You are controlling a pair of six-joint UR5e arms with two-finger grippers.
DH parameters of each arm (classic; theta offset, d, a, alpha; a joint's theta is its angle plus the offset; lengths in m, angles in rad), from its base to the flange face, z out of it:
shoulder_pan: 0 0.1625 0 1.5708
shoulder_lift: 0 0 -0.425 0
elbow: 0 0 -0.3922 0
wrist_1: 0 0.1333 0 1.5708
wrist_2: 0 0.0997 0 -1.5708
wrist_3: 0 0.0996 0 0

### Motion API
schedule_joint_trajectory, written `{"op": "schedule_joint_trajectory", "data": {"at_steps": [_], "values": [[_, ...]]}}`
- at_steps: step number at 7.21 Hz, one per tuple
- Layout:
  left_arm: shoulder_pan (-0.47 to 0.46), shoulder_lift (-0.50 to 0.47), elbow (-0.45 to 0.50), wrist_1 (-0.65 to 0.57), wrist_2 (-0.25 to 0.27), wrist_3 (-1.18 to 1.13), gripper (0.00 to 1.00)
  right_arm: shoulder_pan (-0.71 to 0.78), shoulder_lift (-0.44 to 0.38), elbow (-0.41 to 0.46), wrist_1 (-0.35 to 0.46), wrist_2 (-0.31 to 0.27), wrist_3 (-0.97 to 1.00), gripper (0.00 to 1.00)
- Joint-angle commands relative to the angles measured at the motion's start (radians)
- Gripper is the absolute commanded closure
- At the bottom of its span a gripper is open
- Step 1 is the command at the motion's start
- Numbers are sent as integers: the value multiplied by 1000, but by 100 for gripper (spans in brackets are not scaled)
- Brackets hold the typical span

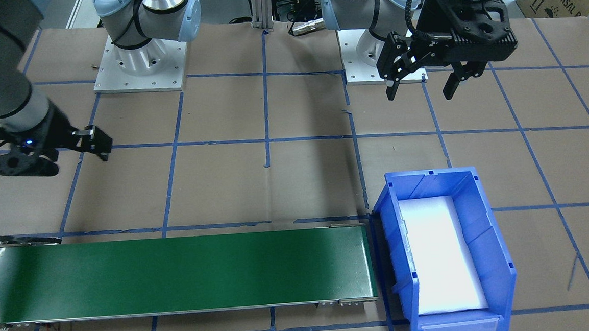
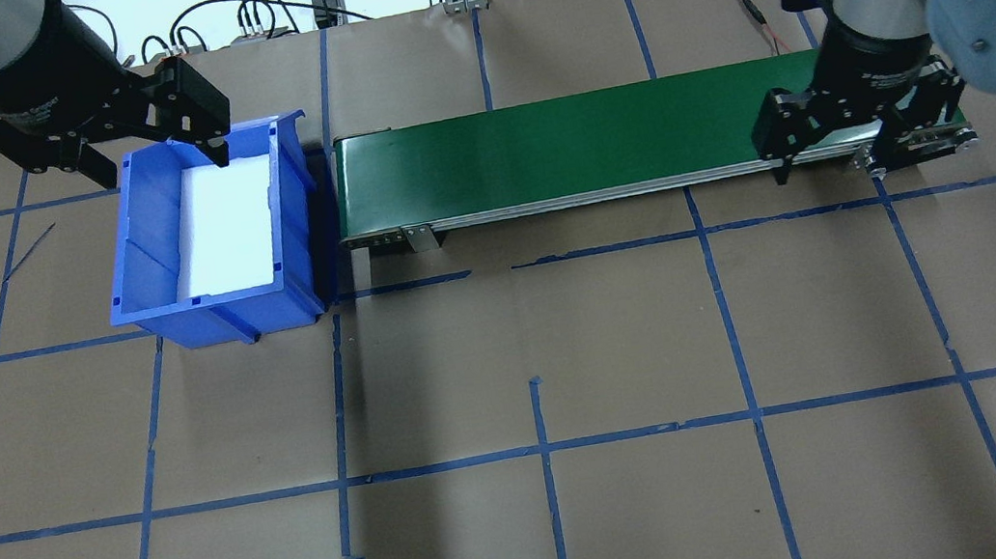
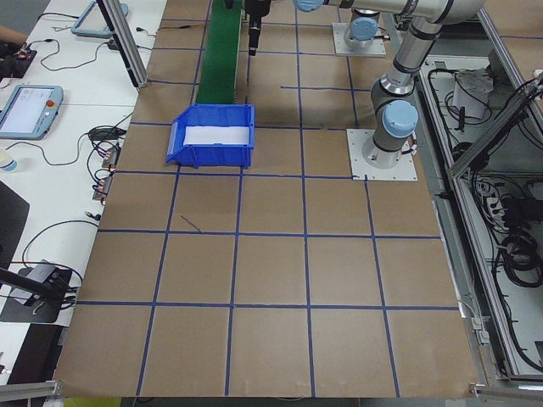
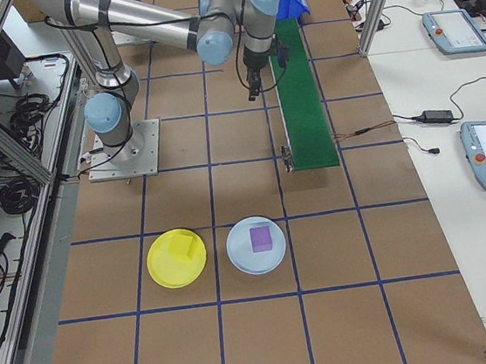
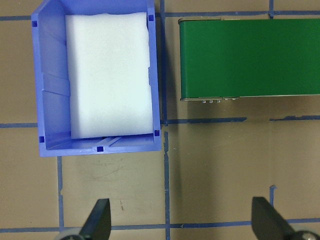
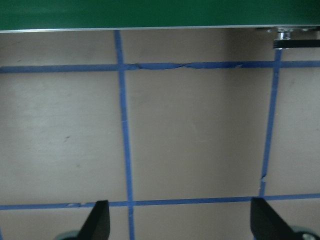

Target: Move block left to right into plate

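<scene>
Brown paper table (image 2: 510, 365), blue-taped, both grippers spread and empty.
Left gripper (image 1: 421, 86) hangs near the blue bin (image 1: 489, 256); purple block (image 4: 261, 239) sits in the pale plate (image 4: 239, 261), right end.

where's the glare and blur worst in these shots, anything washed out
Front-facing view: the white foam liner in the blue bin is blown out, no texture; soft sheen at the green conveyor belt ends. Overhead: liner bright too, long arm shadows on the paper. Right wrist view: slightly soft and dim, fingertips blurred at the bottom edge. Left wrist view: sharper, evenly lit.
</scene>
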State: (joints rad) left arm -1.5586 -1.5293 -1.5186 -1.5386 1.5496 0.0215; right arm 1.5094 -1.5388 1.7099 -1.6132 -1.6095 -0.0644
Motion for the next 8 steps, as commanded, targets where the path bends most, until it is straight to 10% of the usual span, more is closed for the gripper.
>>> {"op": "schedule_joint_trajectory", "data": {"at_steps": [1, 8], "values": [[0, 0, 0, 0, 0, 0, 0, 164, -63, -41, 67, 80, 151, 0], [-6, 3, 3, -22, 0, -9, 0, 109, -44, -141, 130, 49, 89, 0]]}}
